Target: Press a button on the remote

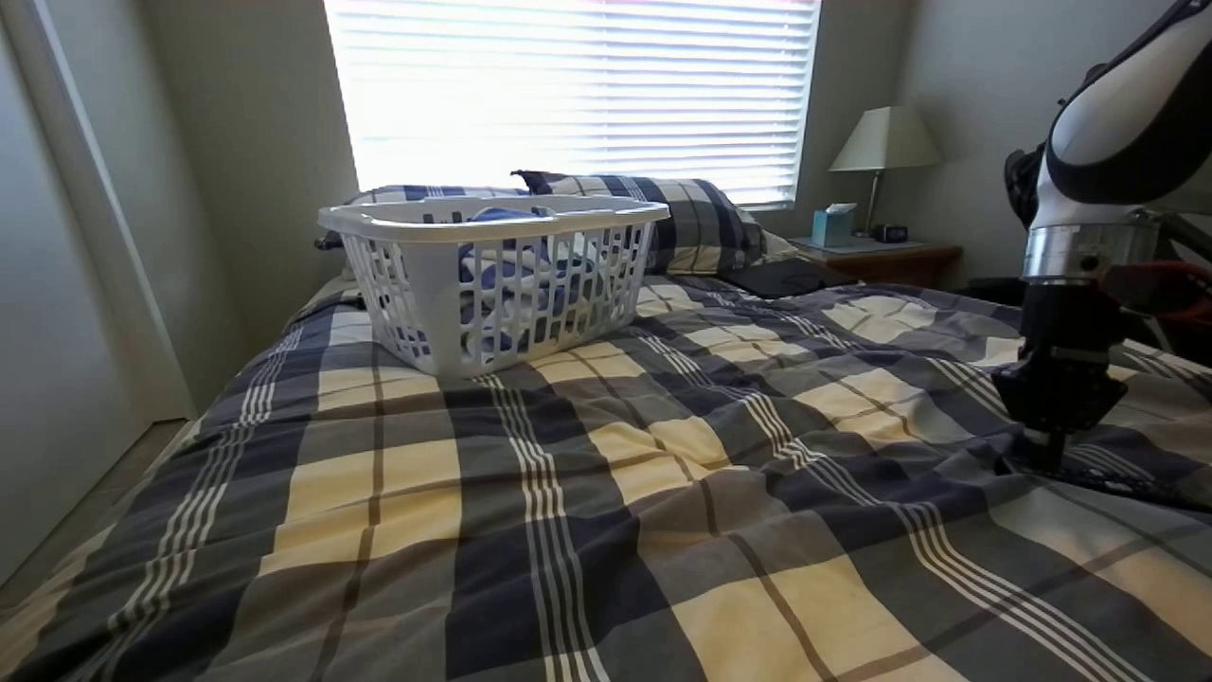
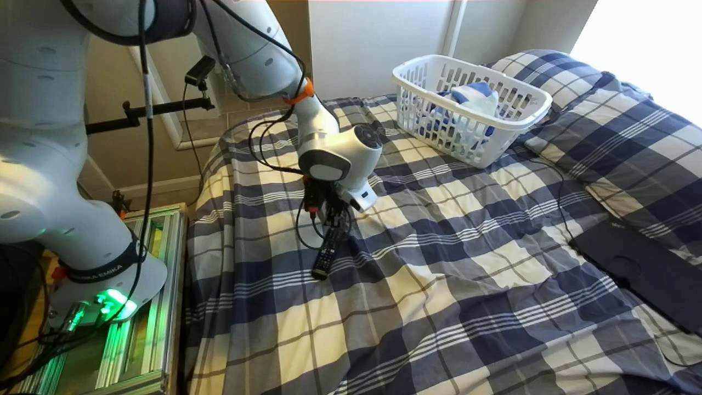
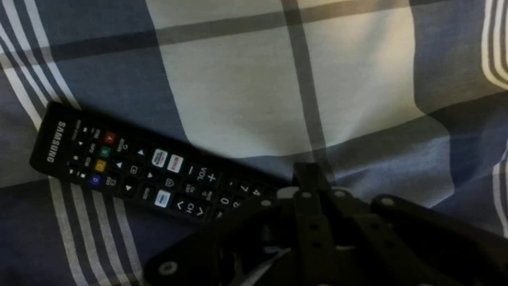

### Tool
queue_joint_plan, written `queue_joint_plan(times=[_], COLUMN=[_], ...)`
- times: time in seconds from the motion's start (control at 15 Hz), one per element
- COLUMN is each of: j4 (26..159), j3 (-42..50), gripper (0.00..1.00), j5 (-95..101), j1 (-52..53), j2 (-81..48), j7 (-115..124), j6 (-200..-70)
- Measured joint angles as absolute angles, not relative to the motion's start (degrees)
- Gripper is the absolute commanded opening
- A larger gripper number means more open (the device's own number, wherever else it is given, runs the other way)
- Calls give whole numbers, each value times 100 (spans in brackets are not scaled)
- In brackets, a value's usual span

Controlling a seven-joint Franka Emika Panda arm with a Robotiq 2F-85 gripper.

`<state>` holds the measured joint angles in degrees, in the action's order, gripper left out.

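Your Robotiq gripper [image 3: 311, 172], closed and empty, stands at the Samsung remote [image 3: 155, 169] near the robot-side edge of the bed [image 2: 215, 307], where plaid bedding [image 2: 439, 329] could sink under your press, tipping the remote away.

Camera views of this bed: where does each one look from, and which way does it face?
An exterior view: low, facing across the bed to the window; part of the arm with its gripper shows at the picture's right.
An exterior view: higher, near the robot's base, looking down across the bed toward the basket; base and most of the arm show.
Wrist view: on the wrist, looking down at the remote; only the gripper shows.
Both exterior views share bed and basket.
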<state>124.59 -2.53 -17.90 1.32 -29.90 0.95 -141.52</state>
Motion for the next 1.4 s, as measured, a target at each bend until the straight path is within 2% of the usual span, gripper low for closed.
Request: queue_joint_plan(times=[1.4], j4=[12176], j3=[-92], gripper=[0], j5=[-1594], j1=[169], j2=[-3255], j7=[820], j6=[-14087])
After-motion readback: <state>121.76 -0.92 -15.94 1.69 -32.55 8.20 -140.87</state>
